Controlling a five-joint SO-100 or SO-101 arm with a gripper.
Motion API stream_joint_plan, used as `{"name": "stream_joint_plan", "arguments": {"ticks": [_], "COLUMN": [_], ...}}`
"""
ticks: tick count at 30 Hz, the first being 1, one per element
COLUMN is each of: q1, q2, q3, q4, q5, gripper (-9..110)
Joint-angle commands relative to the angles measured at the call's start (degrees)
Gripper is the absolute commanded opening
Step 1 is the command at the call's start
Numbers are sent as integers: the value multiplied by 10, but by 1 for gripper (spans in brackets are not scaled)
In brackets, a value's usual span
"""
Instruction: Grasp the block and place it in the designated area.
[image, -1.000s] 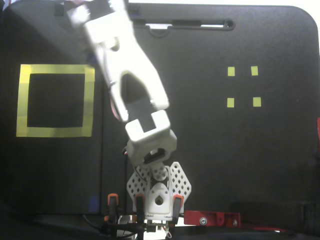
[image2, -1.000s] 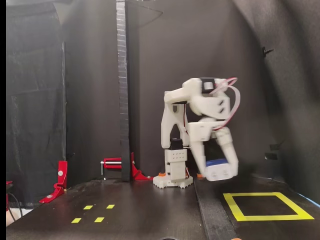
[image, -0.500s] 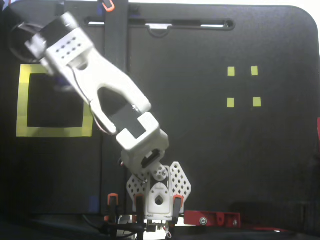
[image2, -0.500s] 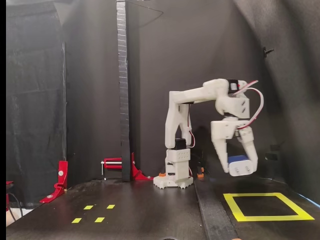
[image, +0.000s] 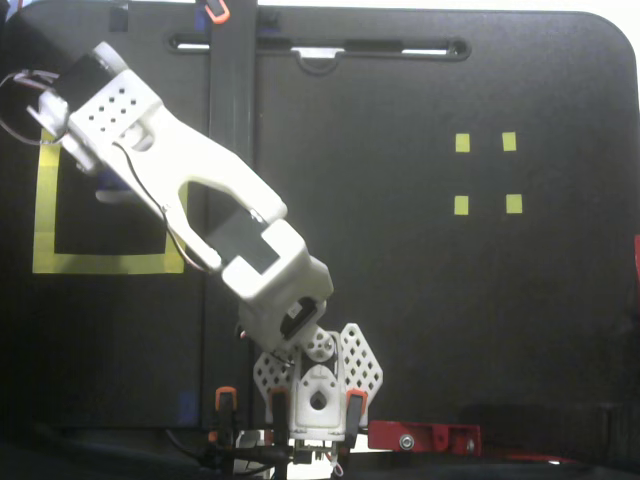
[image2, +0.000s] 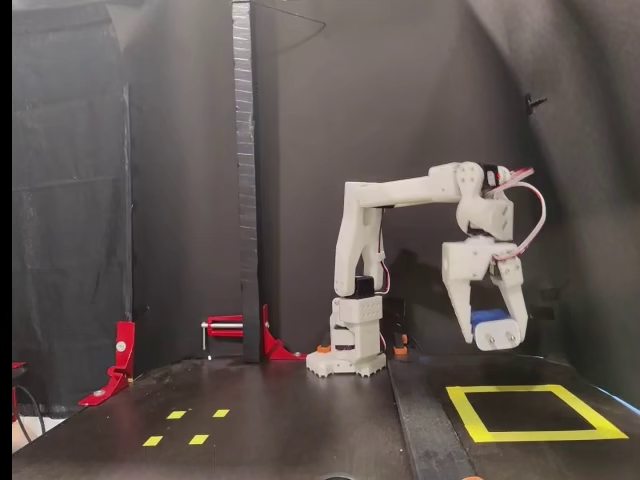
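In the side-on fixed view my gripper (image2: 495, 338) hangs pointing down, shut on the dark blue block (image2: 488, 318), which sits between its white fingers. It is in the air, a good way above the far part of the designated area (image2: 470, 415), a large square of yellow tape on the black floor. From above, the white arm (image: 150, 140) reaches from its base up and left over the designated area (image: 45, 220) and covers the square's top right corner. The gripper and block are hidden beneath the wrist there.
Four small yellow tape squares (image: 487, 173) (image2: 187, 427) lie on the other side of the mat. A tall black post (image2: 243, 150) stands behind the arm base (image2: 346, 362). Red clamps (image2: 120, 360) (image: 425, 437) sit at the table edges.
The arm has swung and stretched out toward the yellow tape square with the block held. From above the wrist moved left over the square; from the side the gripper moved right.
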Motion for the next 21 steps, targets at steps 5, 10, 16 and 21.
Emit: {"name": "stream_joint_plan", "arguments": {"ticks": [5,10,16,21], "q1": [-15,-17,-20,-29], "q2": [-47,-85,-134,-157], "q3": [-20,-21,-23,-29], "q4": [-29,-53,-86,-94], "q5": [17,22,24,25], "gripper": [20,20,20,20]}}
